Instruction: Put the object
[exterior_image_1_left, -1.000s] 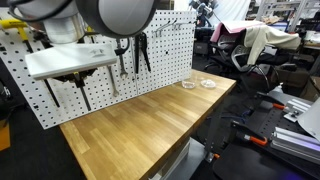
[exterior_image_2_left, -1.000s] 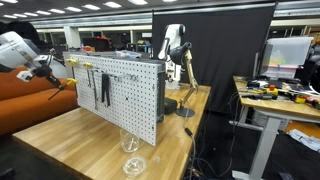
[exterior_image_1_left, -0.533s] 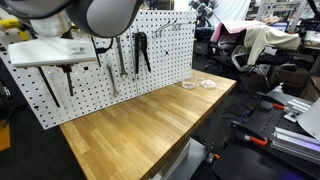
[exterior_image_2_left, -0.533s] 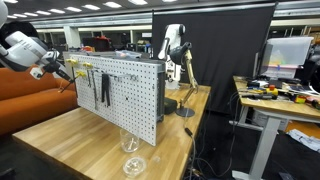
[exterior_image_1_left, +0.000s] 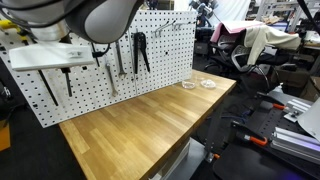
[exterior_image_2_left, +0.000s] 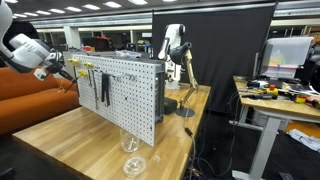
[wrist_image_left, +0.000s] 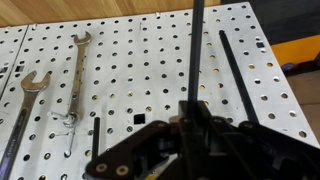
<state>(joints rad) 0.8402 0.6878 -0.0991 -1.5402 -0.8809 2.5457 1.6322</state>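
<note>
My gripper (wrist_image_left: 190, 125) is shut on a thin black rod-shaped tool (wrist_image_left: 196, 50) that points down toward the table, along the white pegboard (wrist_image_left: 130, 60). A second dark rod or shadow (wrist_image_left: 240, 80) slants to its right; I cannot tell which it is. In both exterior views the gripper (exterior_image_1_left: 62, 72) (exterior_image_2_left: 60, 68) is held close to the pegboard's (exterior_image_1_left: 165, 55) (exterior_image_2_left: 130, 95) face, near its upper end and above the wooden table (exterior_image_1_left: 140, 125).
Two wrenches (wrist_image_left: 78, 80) (wrist_image_left: 25, 110) hang on the pegboard left of the tool in my wrist view. Black pliers (exterior_image_1_left: 140, 50) hang further along. Small glass dishes (exterior_image_1_left: 197, 84) (exterior_image_2_left: 133, 165) stand at the table end. Office chairs and benches surround the table.
The arm has risen and moved closer to the pegboard over the last second; in the last half second it barely shifted. The grip on the tool is unchanged.
</note>
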